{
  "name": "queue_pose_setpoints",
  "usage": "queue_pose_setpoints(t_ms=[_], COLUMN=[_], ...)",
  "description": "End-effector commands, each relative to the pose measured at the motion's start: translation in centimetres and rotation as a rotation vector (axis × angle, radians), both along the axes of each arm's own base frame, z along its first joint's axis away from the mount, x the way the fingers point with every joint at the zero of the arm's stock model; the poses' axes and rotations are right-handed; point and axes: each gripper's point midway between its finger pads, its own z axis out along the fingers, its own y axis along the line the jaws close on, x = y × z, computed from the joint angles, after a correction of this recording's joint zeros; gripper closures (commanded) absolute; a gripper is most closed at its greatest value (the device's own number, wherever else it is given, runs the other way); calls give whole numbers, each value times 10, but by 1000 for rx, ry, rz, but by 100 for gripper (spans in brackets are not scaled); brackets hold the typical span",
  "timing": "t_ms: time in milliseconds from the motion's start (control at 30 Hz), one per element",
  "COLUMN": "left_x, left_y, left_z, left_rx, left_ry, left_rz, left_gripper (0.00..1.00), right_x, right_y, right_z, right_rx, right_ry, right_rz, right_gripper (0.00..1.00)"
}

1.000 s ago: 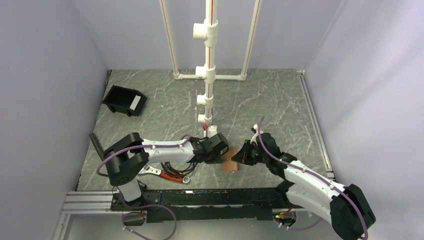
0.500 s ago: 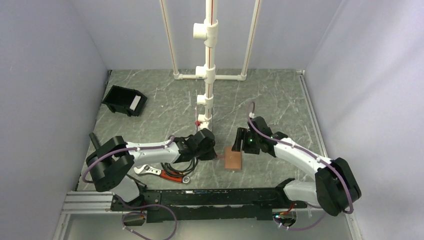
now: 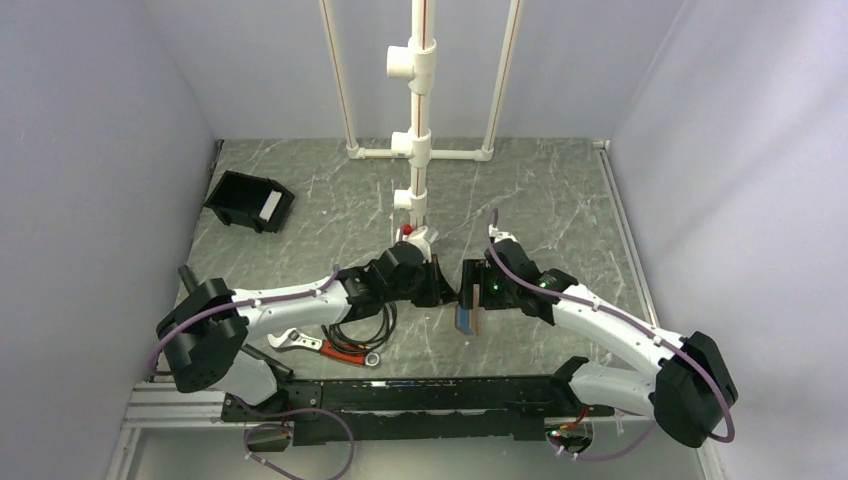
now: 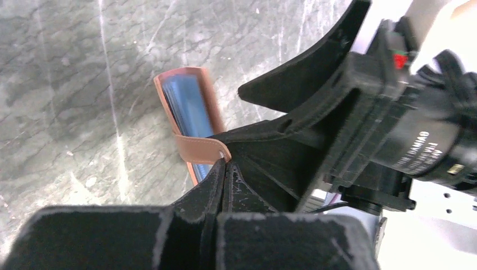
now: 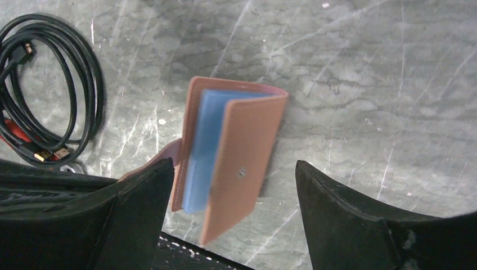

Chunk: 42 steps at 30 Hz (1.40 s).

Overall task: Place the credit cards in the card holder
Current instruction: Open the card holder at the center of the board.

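Note:
The card holder (image 5: 236, 163) is a brown leather wallet with light blue inner pockets, half open and tipped up on its edge over the marble table (image 3: 560, 200). My left gripper (image 4: 226, 164) is shut on its brown strap tab (image 4: 199, 147). My right gripper (image 5: 233, 163) stands open astride the holder without touching it. From above, the holder (image 3: 467, 320) shows edge-on between the left gripper (image 3: 447, 292) and the right gripper (image 3: 470, 292). One pale credit card (image 3: 270, 206) lies in the black bin (image 3: 240, 195) at the far left.
A coiled black cable (image 5: 50, 84) and a red-handled tool (image 3: 345, 350) lie near the left arm. A white pipe frame (image 3: 420, 150) stands at the back centre, with its foot just behind the grippers. Walls close in both sides.
My right gripper has opened and let go of the holder. The left gripper has shut on the strap tab and moved right. The holder has gone from flat to tipped up and half open.

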Motion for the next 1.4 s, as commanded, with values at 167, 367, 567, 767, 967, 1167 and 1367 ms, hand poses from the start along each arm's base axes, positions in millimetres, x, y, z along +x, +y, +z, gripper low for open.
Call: queue_pose_setpoints(t_ms=[167,367,567,767,967,1167,1367], left_x=[7,7,3,2,1,0,-1], left_y=[-13,2,16,20,16,15,10], left_z=[55,33,17,15,13,18,25], left_rx=[-125,-57,-11,-4,-5,-12,-35], left_ry=[-81,-46,-18,-18,-13,-21,-20], left_rz=[-20,31,63,65,51,41,21], left_gripper=[100,100,100,100,100,100,100], right_x=[-4,-9,-9,-12,-9,-12,-15], right_y=[-19,-15,-18,-6,-5,1,10], right_z=[-10,-10,-10,-6,4,2,-6], right_rx=[-7,31,45,107,112,133,144], right_ry=[20,15,6,-1,-28,-29,2], right_rz=[-173,-145,-151,-94,-74,-28,16], right_gripper=[31,49,41,26,24,17,15])
